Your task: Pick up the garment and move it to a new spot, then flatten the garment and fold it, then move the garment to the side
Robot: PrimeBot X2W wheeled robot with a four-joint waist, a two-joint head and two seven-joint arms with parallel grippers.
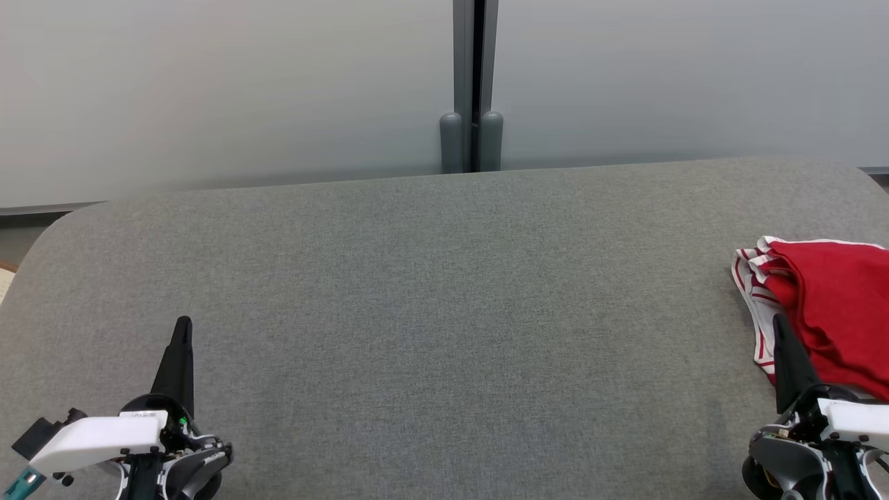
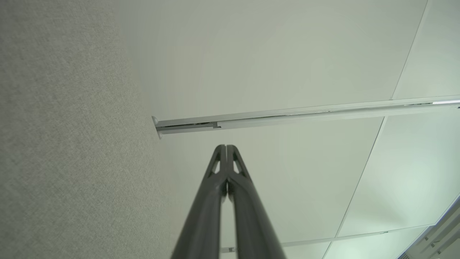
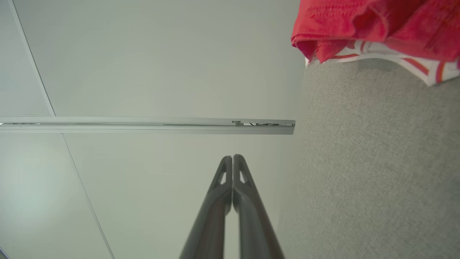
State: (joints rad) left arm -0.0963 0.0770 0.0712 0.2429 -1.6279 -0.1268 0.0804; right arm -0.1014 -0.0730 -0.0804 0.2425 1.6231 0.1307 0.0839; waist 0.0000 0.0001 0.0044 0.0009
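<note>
Both sets of jaws are pinched shut and empty: left gripper [image 1: 183, 325] low left, right gripper [image 1: 779, 323] just beside the garment [image 1: 833, 298], which lies bunched at the table's [image 1: 444, 312] right edge. If I reach in unopened, I'd likely shove it off. Pinching one layer could drag it over.

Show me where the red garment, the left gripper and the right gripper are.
red garment [image 1: 837, 298]: head view, on its plain red fabric.
left gripper [image 1: 183, 325]: head view, at its closed fingertips.
right gripper [image 1: 779, 321]: head view, at its closed fingertips.
</note>
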